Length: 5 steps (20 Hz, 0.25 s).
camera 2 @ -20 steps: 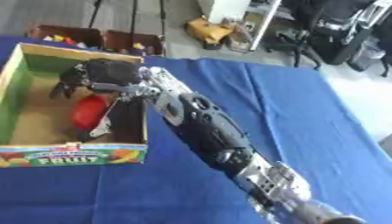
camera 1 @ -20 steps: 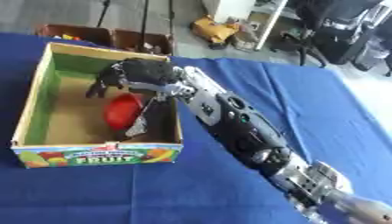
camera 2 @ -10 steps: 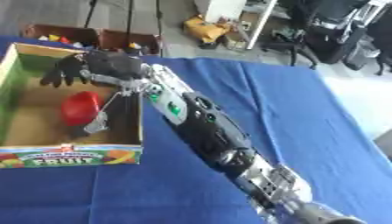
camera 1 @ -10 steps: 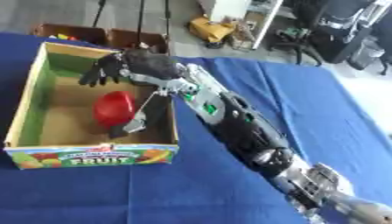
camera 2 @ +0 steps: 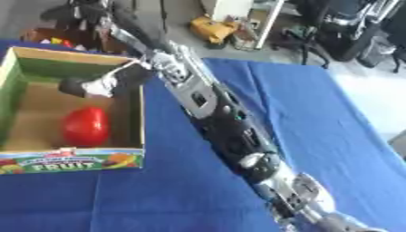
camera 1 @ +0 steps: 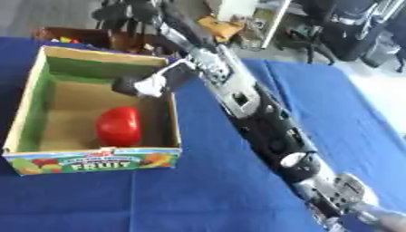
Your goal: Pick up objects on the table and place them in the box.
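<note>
Cardboard forms the box [camera 1: 28, 97], which sits at the left of the blue table [camera 1: 341, 118], its inner walls green, its floor brown, and its front panel printed with fruit and the word FRUIT. Inside, on the floor toward the front and slightly right of centre, lies one red object [camera 1: 119, 126]: rounded, glossy, somewhat taller than wide, plainly a tomato or apple in form, whether real or imitation cannot be told. It touches no wall that can be seen. By judgement it is light, smooth and apt to roll; its skin may be slippery, and if real it would bruise under pinching. Hold should be taken across its widest part, fingers on one side and thumb opposite, from above, since the box walls bar a side approach. Right of the object, the right arm [camera 1: 253, 113] runs diagonally from the lower right corner up over the box's right wall, its dark-tipped thumb with a grey-white metal rod reaching over that wall into the box. Its hand [camera 1: 127, 9] shows at the top edge, beyond the far wall of the box and clear of the object; it is dark and blurred, so whether its fingers are spread or curled cannot be told. No left hand shows in either view. No other loose objects are visible on the cloth.
</note>
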Tool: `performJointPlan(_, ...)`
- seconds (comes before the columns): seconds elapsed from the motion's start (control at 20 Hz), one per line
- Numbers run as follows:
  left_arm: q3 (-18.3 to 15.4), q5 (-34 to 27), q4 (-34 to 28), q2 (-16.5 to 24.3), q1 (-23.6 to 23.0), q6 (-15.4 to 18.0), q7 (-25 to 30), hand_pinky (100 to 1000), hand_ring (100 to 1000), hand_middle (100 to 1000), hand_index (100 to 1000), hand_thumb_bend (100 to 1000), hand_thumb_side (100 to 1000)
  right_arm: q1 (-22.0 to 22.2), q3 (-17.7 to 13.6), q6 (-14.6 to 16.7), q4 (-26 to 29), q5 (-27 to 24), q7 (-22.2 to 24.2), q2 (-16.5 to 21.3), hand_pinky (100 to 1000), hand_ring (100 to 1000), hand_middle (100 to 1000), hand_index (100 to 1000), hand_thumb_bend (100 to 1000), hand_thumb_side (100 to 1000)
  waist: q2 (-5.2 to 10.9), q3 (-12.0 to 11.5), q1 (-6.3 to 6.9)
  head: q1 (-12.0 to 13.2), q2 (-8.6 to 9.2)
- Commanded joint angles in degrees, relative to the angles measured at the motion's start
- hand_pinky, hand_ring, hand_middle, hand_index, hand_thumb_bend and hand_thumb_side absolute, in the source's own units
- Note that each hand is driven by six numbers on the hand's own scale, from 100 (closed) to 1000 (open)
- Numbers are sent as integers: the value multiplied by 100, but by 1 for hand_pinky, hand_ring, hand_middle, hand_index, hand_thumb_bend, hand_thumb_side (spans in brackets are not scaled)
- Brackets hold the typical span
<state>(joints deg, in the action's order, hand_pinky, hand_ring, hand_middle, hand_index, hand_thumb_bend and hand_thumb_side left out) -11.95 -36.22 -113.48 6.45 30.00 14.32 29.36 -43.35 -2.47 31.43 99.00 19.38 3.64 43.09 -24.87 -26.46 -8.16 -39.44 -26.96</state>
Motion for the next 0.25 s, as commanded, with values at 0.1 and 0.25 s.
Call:
performJointPlan(0.1, -61, 17, -111, 65, -19, 2, -67, 704, 687, 763, 902, 100, 905, 148, -365, -201, 691, -409, -383, 137, 480, 627, 621, 819, 429, 833, 211, 154, 142, 241, -161)
performJointPlan(0.25, -72, 22, -111, 64, -46, 3, -115, 706, 689, 763, 902, 100, 920, 475, -529, -316, 1120, -672, -647, 124, 474, 624, 616, 814, 345, 710, 259, 354, 225, 475, -220)
